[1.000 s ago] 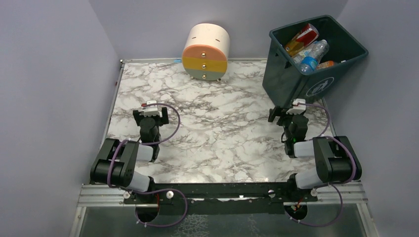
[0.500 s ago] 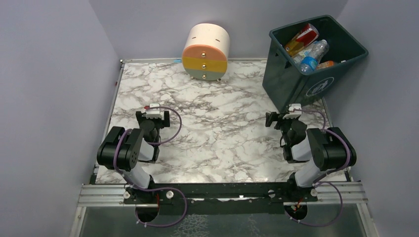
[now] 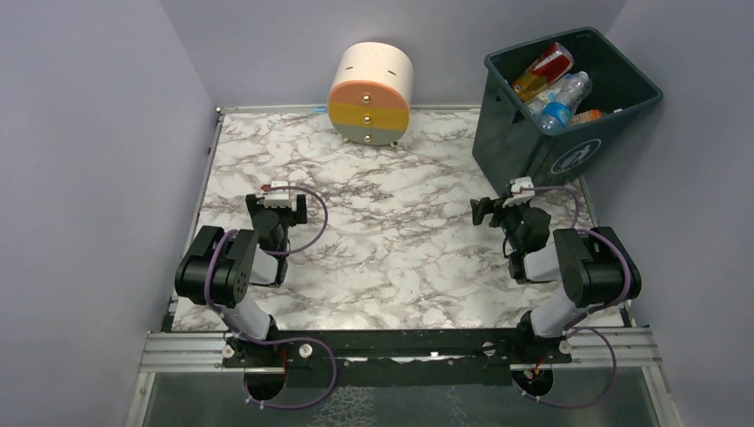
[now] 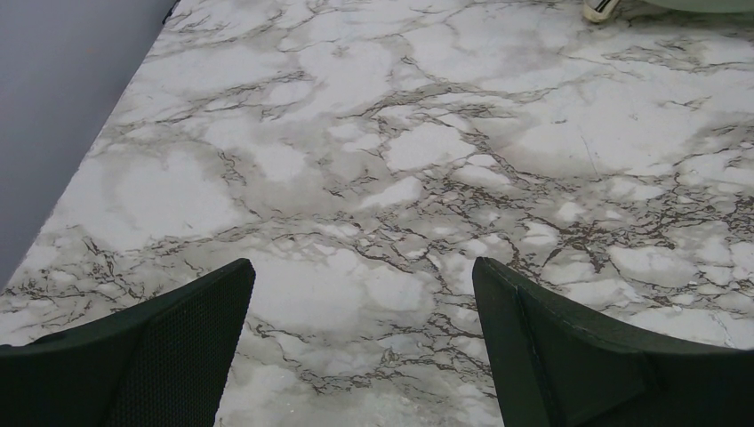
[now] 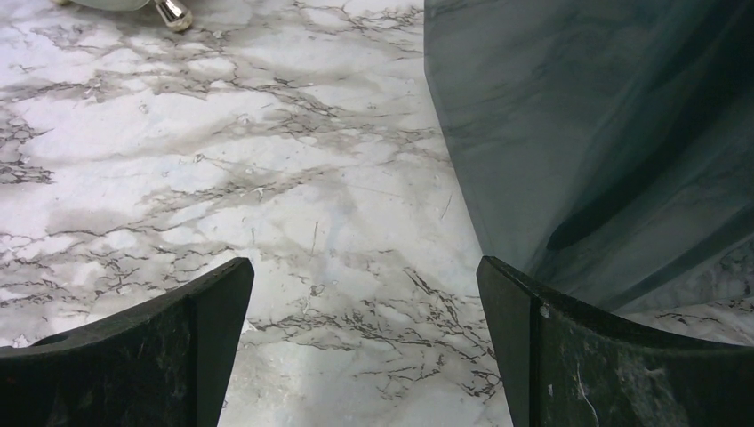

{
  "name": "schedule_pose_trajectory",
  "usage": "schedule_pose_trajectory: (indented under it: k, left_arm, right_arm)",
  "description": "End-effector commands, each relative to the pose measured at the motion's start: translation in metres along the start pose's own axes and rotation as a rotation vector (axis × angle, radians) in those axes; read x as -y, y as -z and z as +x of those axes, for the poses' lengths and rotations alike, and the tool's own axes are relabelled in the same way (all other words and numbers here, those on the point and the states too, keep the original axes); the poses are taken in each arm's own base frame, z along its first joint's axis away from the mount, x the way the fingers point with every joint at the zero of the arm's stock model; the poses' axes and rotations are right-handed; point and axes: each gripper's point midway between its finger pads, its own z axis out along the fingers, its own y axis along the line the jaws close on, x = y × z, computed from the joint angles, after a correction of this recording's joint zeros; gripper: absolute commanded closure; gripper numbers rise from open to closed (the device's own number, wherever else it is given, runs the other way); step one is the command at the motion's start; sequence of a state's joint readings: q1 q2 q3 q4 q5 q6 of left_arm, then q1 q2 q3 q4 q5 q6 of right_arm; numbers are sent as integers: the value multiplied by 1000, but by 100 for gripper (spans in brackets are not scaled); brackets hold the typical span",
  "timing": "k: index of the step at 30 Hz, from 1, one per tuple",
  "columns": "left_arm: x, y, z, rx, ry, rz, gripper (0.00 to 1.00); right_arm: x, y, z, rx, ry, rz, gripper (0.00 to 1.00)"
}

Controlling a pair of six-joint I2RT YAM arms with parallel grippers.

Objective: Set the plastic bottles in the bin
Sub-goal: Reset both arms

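Observation:
The dark green bin (image 3: 525, 151) stands at the table's far right corner. Several plastic bottles (image 3: 562, 98) lie inside it, among them a red-labelled one (image 3: 544, 67) and a clear one with a blue label. No bottle shows on the marble table (image 3: 391, 231). My left gripper (image 3: 276, 206) is open and empty over the left side of the table; its fingers (image 4: 160, 356) frame bare marble. My right gripper (image 3: 500, 212) is open and empty just in front of the bin, whose green wall (image 5: 605, 133) fills the right wrist view's upper right.
A round cream, orange and grey drawer unit (image 3: 370, 96) stands at the table's far edge, left of the bin; one of its feet (image 5: 173, 13) shows in the right wrist view. Lavender walls close in on the left, back and right.
Both arms have moved only slightly. The left gripper stayed about in place. The right gripper shifted a little left, away from the bin. Both stay open.

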State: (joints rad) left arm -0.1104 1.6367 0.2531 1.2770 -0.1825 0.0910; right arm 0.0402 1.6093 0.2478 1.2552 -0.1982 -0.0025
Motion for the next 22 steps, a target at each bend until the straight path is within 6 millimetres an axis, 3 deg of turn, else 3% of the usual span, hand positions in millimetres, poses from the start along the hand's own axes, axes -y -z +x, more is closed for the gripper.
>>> schedule_pose_trajectory:
  k: [1, 22]
  left_arm:
    - [2, -2, -3, 10, 1, 17, 1]
    - [2, -3, -2, 4, 1, 22, 1]
  right_arm:
    - [-6, -2, 1, -4, 22, -35, 0]
    - [-6, -2, 0, -1, 21, -37, 1]
